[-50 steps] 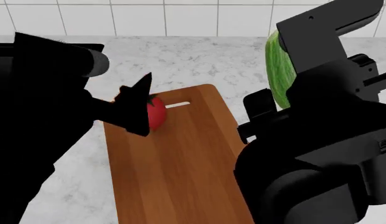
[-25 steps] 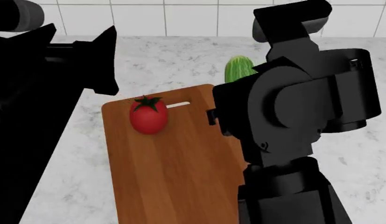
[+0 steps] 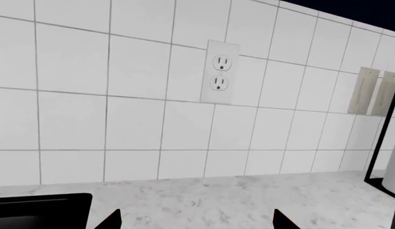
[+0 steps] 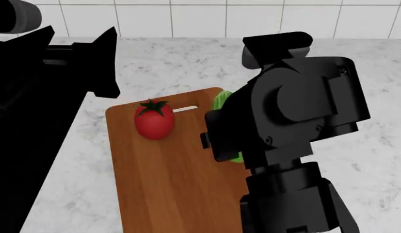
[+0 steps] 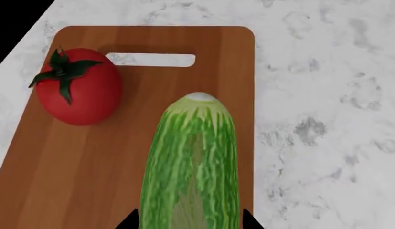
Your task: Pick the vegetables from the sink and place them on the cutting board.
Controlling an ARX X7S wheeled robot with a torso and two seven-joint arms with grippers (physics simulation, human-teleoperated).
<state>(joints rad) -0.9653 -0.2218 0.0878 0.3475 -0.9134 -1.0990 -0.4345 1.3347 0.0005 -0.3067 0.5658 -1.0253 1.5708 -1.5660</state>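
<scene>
1. Tomato (image 4: 153,121): it is seen resting on the cutting board (image 4: 168,184), near the end with the slot handle (image 4: 184,109); in the right wrist view the tomato (image 5: 79,87) lies just beside the slot (image 5: 151,59), its dark green stem (image 5: 65,72) turned toward the camera.
2. Cucumber (image 5: 189,167): a light-green streaked piece is shown over the board's right-hand portion in the right wrist view, its rounded pale tip pointed toward the slot end. Whether it rests on the wood or is held just above it cannot be told.
3. Right gripper (image 5: 189,220): two dark fingertips are seen at either side of the cucumber, closed against it. In the head view the right arm (image 4: 297,116) covers most of the cucumber (image 4: 221,101), of which only green slivers are seen at the board's right edge.
4. Left gripper (image 3: 196,222): two dark fingertips are seen well apart with nothing between them; the claw is spread wide and holds nothing. It is faced toward a white tiled wall with a power outlet (image 3: 221,72), above the marble countertop (image 3: 248,200).
5. Sink (image 4: 19,160): its black mass is seen at the left of the head view, beside the board, partly covered by the left arm (image 4: 71,63).
</scene>
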